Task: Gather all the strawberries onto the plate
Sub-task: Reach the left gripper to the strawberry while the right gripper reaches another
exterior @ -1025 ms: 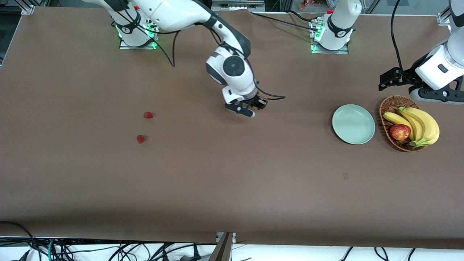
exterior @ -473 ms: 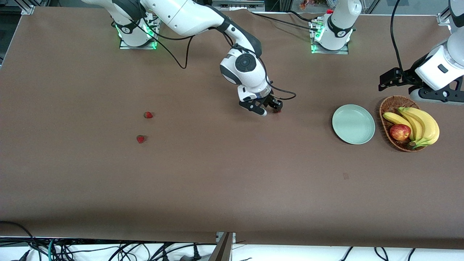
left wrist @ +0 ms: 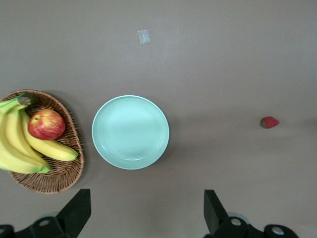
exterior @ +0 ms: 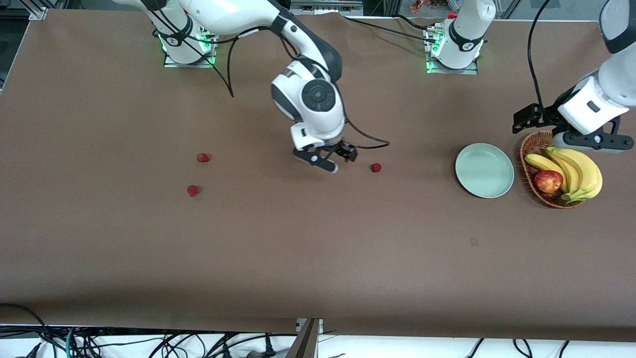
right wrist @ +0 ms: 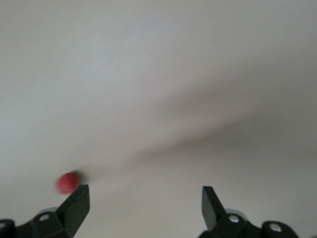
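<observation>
One strawberry (exterior: 376, 167) lies on the brown table between my right gripper (exterior: 336, 159) and the mint-green plate (exterior: 484, 170). It also shows in the right wrist view (right wrist: 67, 182), just beside one fingertip (right wrist: 78, 198), and in the left wrist view (left wrist: 270, 122). Two more strawberries (exterior: 202, 157) (exterior: 192, 190) lie toward the right arm's end. My right gripper (right wrist: 143, 196) is open and empty, low over the table. My left gripper (exterior: 584, 140) hangs open and empty high over the plate's back edge. Its wrist view shows the empty plate (left wrist: 130, 132).
A brown wicker basket (exterior: 532, 144) with bananas (exterior: 579, 171) and a red apple (exterior: 548, 181) stands beside the plate at the left arm's end. It also shows in the left wrist view (left wrist: 64, 171). A small tape mark (exterior: 474, 241) lies nearer the front camera.
My right gripper carried a strawberry toward the plate, let it go on the table, and has drawn back toward the right arm's end. The left arm shifted slightly.
</observation>
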Tool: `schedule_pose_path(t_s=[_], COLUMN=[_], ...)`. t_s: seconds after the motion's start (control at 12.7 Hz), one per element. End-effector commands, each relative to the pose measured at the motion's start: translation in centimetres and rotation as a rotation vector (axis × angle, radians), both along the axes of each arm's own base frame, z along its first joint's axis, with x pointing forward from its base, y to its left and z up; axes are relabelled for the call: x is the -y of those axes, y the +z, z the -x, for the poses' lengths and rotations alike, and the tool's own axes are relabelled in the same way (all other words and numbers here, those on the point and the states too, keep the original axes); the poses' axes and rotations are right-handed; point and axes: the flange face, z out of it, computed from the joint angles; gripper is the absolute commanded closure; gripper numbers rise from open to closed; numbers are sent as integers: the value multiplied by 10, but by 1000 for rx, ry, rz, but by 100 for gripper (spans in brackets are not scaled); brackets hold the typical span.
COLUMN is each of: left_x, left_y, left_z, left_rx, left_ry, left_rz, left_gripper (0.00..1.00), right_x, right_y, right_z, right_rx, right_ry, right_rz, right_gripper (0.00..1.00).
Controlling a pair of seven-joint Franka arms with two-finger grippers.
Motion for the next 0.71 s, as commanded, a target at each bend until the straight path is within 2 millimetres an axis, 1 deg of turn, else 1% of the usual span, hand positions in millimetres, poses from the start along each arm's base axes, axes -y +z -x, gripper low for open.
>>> schedule_pose_path(t_s=[0.0,0.08,0.16,0.32,0.39,0.47,0.63], left_x=[12,24,50,111,146,176,236], left_y=[-24,-36,-48,-74,-91,-108,-144], left_z=[15,18,21,26,32,35,38], left_rx=[10,14,18,57,80,92,111], left_ry=[2,19,29,100,135,166,236], left_rz=[37,38,29,17,20,29,52], left_gripper=[0,0,0,0,0,0,0], right_x=[73,104,138,212,245,274,337], right_y=[4,7,10,11,3,-8,-41], right_z=[0,-2,-6,-11,-10,-5,9], right_rx=[-16,-24,-36,-60,-75,-78,-62], right_ry=[173,240,293,393,426,447,484], right_rz=[96,115,131,141,141,138,122], right_gripper=[0,0,0,0,0,0,0])
